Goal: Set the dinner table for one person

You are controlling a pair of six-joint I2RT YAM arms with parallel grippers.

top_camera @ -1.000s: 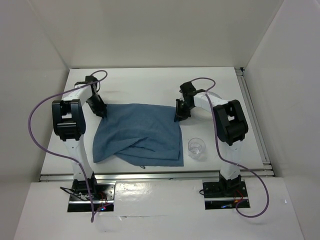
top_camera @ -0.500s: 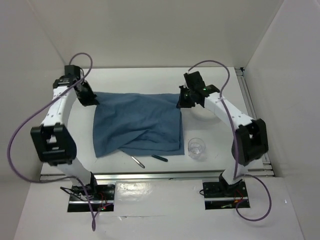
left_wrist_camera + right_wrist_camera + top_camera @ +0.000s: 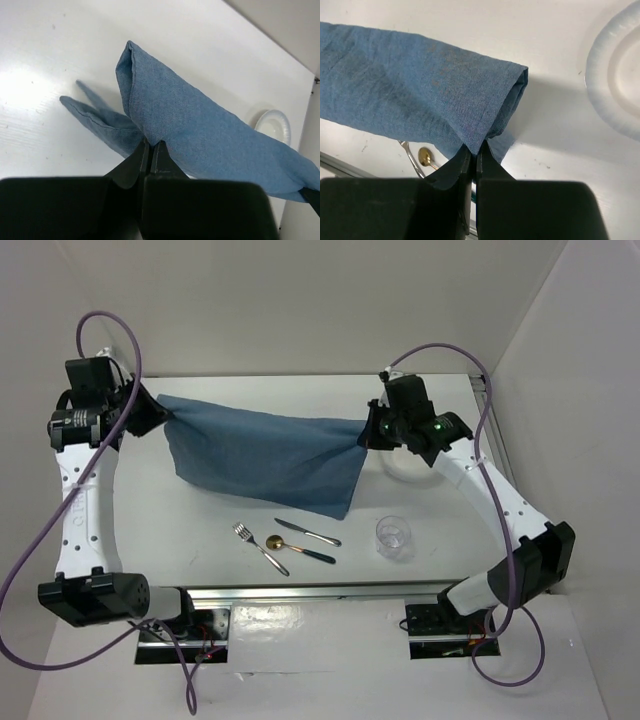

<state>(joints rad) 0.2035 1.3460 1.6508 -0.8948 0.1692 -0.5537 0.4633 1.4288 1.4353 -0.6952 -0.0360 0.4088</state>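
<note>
The left gripper point(image 3: 158, 418), upper left, and the right gripper point(image 3: 368, 436), centre right, were each clamped on a corner of the blue cloth point(image 3: 265, 455), suspended above the dinner table point(image 3: 200, 540) filling mid-frame.

White bench point(image 3: 300, 390), metal rail point(image 3: 320, 590) along near edge. Front centre, close together: fork point(image 3: 262, 551), gold-bowled spoon point(image 3: 300, 551), knife point(image 3: 308, 532). Just right: clear glass point(image 3: 393, 536), upright. Far right: white plate point(image 3: 615, 85).
</note>
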